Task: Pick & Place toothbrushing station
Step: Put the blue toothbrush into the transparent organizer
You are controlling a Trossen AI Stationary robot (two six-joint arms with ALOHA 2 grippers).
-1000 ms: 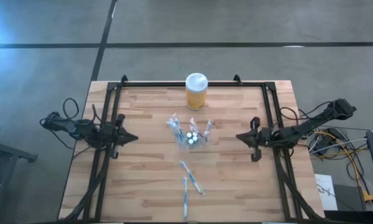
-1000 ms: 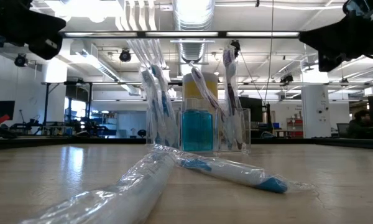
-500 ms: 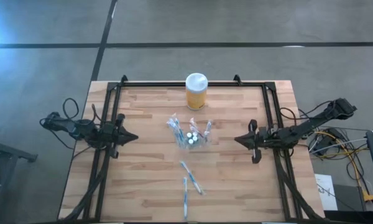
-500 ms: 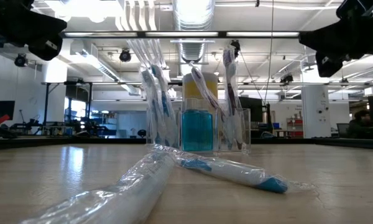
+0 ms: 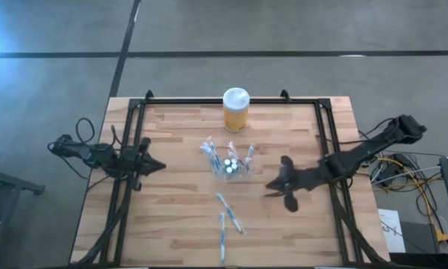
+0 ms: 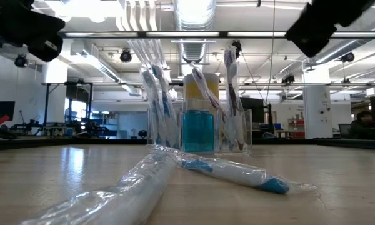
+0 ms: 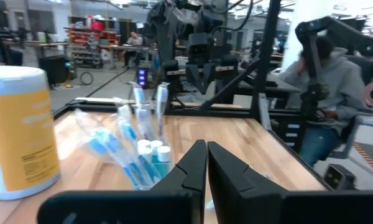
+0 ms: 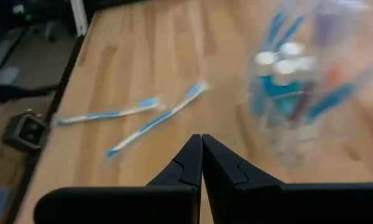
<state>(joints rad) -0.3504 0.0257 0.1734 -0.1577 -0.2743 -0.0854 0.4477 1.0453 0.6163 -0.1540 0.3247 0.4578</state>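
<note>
Toothbrushing station (image 5: 228, 162) — clear joined cups, wrapped brushes upright, blue liquid inside

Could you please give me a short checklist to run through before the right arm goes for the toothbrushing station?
1. Toothbrushing station upright at mid-table: ok.
2. Right pincer aimed at the station, with a gap between them: not ok, aimed to its near side.
3. Right pincer open for a grasp: not ok, fingers shut.
4. Left pincer parked at the table's left side, away from the station: ok.
5. Wrapped toothbrushes lie loose on the near side of the station, close to the approach path: not ok.
6. Yellow jar stands apart at the far edge: ok.
</note>
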